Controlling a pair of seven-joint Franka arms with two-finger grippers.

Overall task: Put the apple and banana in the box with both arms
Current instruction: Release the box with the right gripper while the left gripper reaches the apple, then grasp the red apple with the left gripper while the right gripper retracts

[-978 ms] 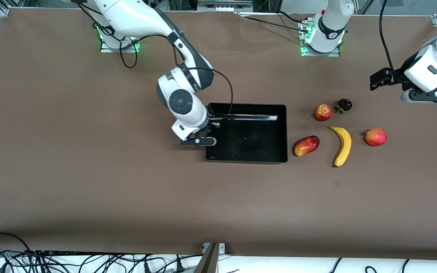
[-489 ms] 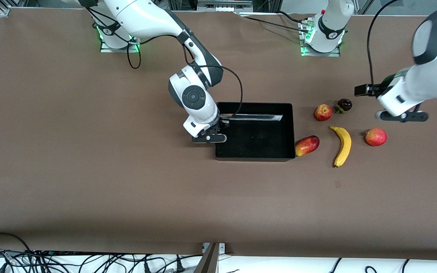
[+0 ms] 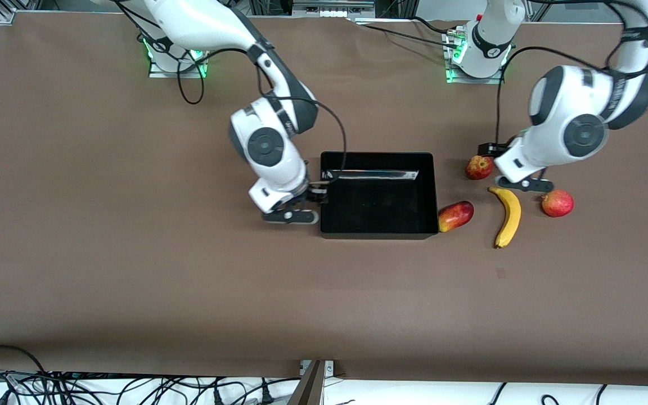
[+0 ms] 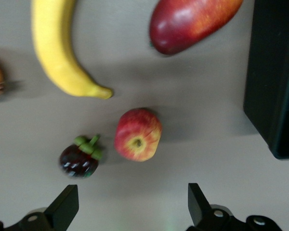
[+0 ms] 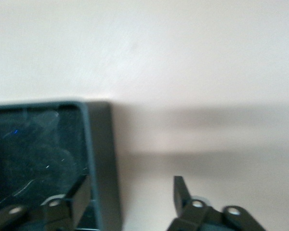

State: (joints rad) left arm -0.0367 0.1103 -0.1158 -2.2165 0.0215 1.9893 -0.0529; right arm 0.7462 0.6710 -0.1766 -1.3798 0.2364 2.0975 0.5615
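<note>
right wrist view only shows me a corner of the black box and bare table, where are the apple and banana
Observer: Both lie on the table outside the box, toward the left arm's end. The banana is nearer to the front camera than the apple.
Operator: which side of the box am i at
Observer: The right gripper is at the box's wall toward the right arm's end of the table.
Operator: and the left arm
Observer: The left gripper hovers close by the apple with its fingers open and holds nothing.
</note>
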